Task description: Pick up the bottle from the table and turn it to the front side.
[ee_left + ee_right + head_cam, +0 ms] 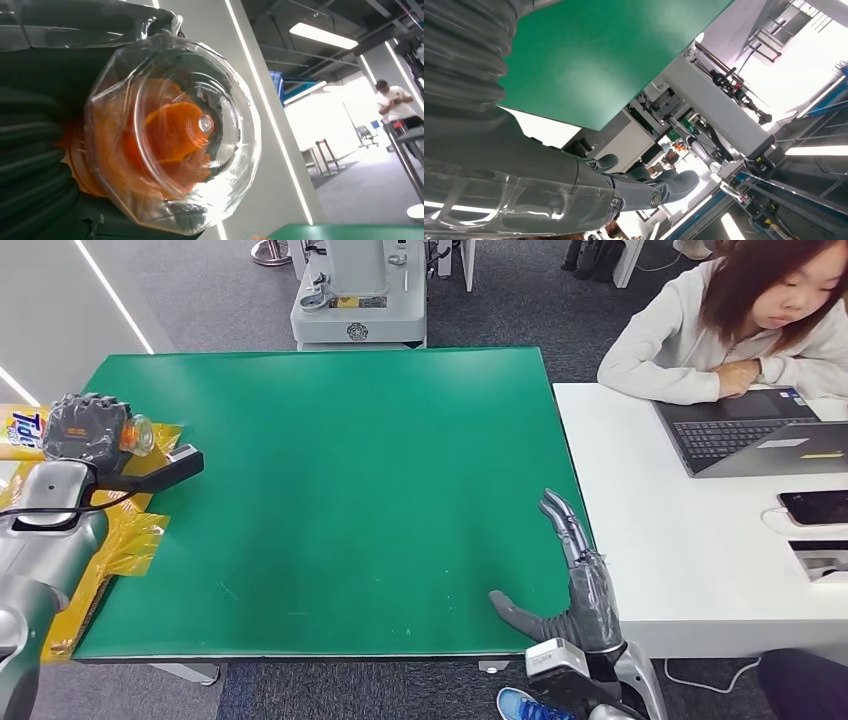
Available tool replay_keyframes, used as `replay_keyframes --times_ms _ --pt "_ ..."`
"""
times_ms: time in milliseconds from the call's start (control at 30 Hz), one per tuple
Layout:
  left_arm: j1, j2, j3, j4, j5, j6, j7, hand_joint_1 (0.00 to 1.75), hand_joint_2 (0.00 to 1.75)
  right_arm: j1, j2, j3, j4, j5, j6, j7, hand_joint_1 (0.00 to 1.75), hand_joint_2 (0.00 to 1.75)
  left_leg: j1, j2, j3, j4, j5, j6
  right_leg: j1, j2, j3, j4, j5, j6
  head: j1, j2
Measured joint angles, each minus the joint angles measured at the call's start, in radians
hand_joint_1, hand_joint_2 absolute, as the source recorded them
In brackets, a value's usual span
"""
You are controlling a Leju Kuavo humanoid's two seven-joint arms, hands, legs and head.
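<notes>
my left hand (85,430) grips the clear-capped orange bottle (137,435), lifted off the green table (340,500) at its left edge — turning remains; my right hand (570,585) hangs released.

A green table (330,500) stands in the middle, with a dark edge along its near side, and its surface is flat and plain. A yellow plastic wrapping (120,540) lies over its left edge, partly on the green top and partly hanging outside. Just beside its right side stands a white table (690,570), which carries an open laptop (750,435), a dark phone (815,506) and a person's forearms.
</notes>
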Motion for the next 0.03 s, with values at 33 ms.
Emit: replay_keyframes --times_ms 33 --pt "0.002 -0.001 0.001 0.002 -0.003 -0.004 0.000 1.75 1.75 0.000 0.000 0.000 0.000 0.000 0.000 0.000 0.00 1.75 0.000 0.000 0.000 0.000 0.000 0.000 0.000 0.000 0.000 0.000 0.000 0.000 0.000 0.000"
